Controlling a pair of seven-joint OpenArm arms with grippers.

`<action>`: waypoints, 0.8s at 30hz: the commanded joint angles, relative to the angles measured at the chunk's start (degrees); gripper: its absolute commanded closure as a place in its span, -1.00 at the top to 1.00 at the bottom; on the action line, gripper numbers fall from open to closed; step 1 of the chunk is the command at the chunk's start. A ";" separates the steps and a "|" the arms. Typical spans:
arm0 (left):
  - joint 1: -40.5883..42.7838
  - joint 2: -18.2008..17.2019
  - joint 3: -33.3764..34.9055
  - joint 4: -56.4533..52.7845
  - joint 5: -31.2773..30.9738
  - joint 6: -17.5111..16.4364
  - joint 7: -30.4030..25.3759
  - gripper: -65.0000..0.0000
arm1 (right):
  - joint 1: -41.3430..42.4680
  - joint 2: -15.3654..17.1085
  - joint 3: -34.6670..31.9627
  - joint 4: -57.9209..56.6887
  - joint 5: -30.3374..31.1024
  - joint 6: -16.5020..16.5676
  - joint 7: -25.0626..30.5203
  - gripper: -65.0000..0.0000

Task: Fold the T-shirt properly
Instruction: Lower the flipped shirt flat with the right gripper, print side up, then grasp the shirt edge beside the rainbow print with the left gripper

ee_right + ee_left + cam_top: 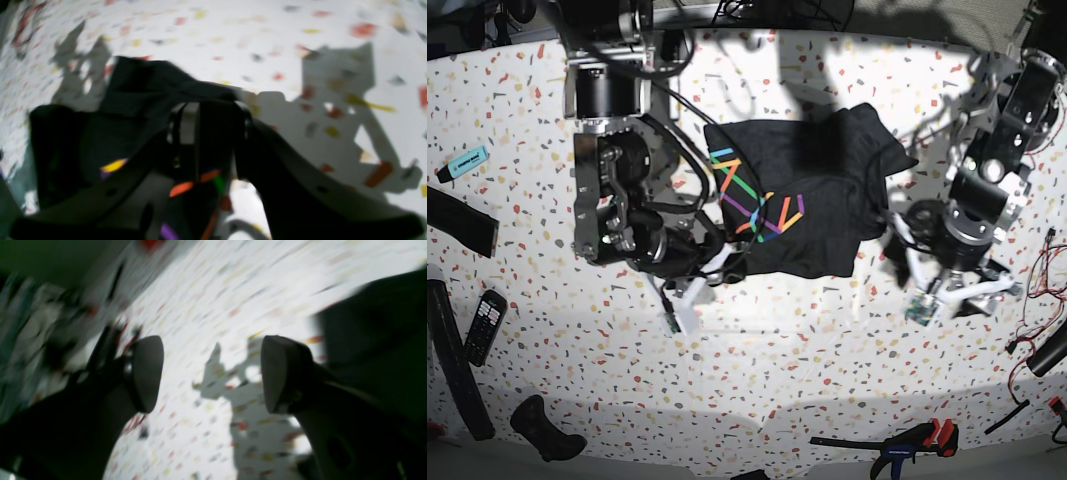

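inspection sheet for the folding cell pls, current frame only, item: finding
Surface: white speckled tabletop, shadowed along the far edge.
Job's things: T-shirt bunched at centre, colour print up.
Clutter: teal marker, remote, black strap, clamp at the near edge.
Claws: left claw open, empty, over bare table beside the shirt; right claw part open, empty, above the T-shirt's edge.
Cables: black leads on the right arm; thin wires at the table edge.
Surroundings: nothing seen.

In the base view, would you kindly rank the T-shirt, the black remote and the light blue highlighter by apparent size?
1. T-shirt, by far the largest.
2. Black remote.
3. Light blue highlighter, somewhat smaller than the remote.
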 commanded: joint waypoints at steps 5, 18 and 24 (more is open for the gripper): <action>2.19 1.97 -0.37 6.82 -1.97 -1.01 -1.20 0.33 | 2.40 -0.44 -0.26 -8.04 -0.52 0.32 6.88 -0.50; 17.22 4.81 -0.37 4.31 -8.09 -7.41 -8.61 0.33 | 8.39 1.20 -0.20 -13.35 -12.20 0.28 8.87 -0.51; 16.76 8.98 -0.37 4.52 -8.17 -7.39 -8.15 0.33 | 10.14 0.92 -0.20 -9.05 -3.08 0.32 8.07 -0.51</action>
